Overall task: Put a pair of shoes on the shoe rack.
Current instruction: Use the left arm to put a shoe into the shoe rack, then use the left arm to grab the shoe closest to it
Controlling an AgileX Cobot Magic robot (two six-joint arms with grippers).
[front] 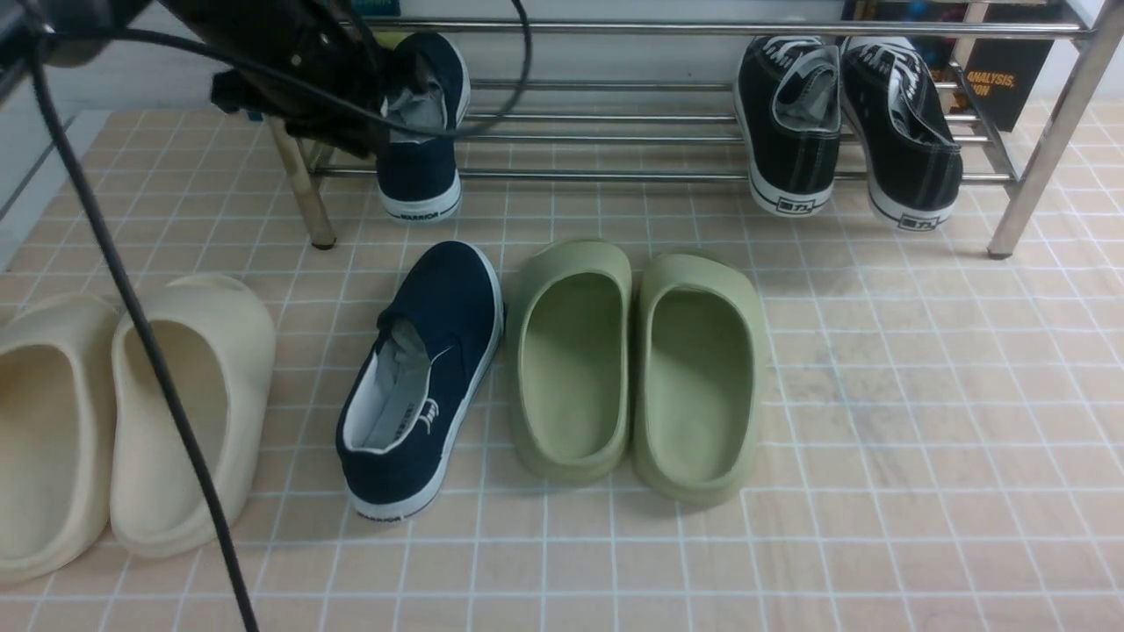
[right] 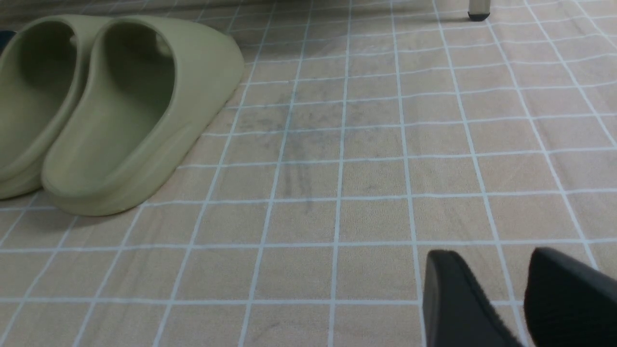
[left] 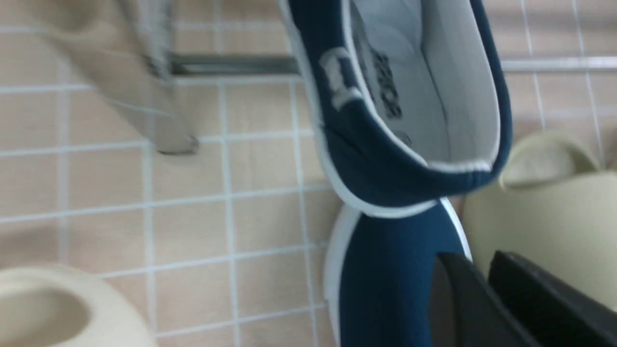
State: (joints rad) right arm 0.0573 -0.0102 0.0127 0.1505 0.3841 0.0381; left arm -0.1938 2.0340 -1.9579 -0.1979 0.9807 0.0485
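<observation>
Front view, findings from largest to smallest. You have a tiled floor [front: 878, 395] across the whole scene, with the chrome shoe rack [front: 615, 174] standing along its far edge. The left arm [front: 281, 61] reaches over the rack's left end, and its black cable [front: 140, 325] trails down across the cream foam clogs [front: 184, 404] at the near left. The green foam clogs [front: 632, 369] sit side by side at mid-floor. On the rack's right end you will see a pair of black lace-up sneakers [front: 790, 132], toes up and heels hanging over the front bar.

Of the navy pair, one slip-on is placed and one is not. The first navy slip-on [front: 421, 167] rests tilted on the rack's left end, just beside the left arm, with its heel over the front bar. The second navy slip-on [front: 430, 369] lies on the floor in front of the rack, between the cream and green clogs and just beside the nearer green one, toe toward the rack.

Left pincer [left: 475, 258]: the left wrist view shows its fingers close together with only a slim gap, nothing between them, and apart from the racked shoe. It is not fully closed.

Right pincer [right: 491, 255]: its fingers stand parted and empty over bare tiles, well apart from the green clogs.
</observation>
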